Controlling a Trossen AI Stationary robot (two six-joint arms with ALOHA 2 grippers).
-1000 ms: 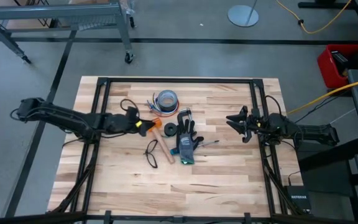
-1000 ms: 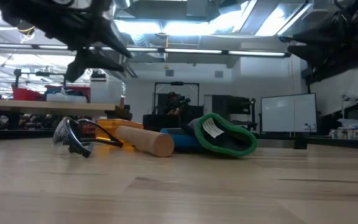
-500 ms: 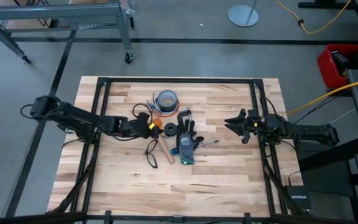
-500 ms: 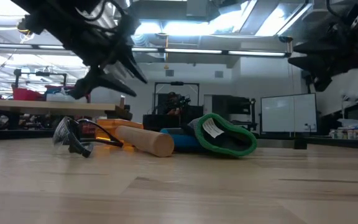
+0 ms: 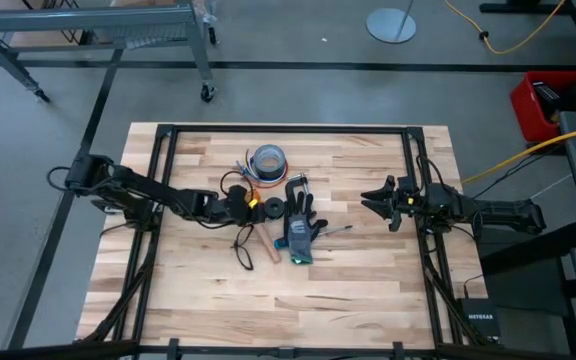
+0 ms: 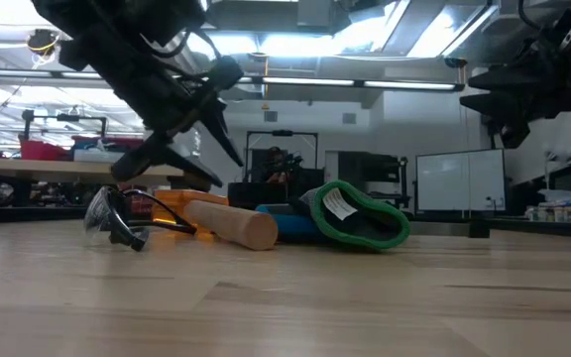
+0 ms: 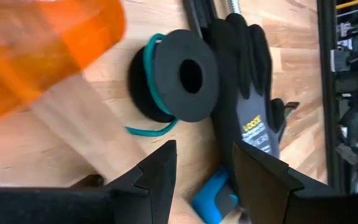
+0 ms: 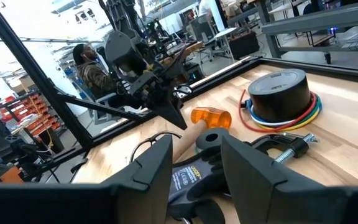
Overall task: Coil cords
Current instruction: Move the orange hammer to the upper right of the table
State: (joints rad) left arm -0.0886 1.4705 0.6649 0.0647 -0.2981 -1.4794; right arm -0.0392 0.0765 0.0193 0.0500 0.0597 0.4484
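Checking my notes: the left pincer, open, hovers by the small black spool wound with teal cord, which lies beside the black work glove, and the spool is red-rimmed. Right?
One slip: the small black spool has no red rim; the left wrist view shows it black with teal cord. The open left pincer and black work glove fit.

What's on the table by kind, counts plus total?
Tape roll: 1
Cord spool: 1
Pair of glasses: 1
Bundle of coloured wires: 1
Mallet: 1
Clamp: 1
Work glove: 1
Screwdriver: 1
Total: 8
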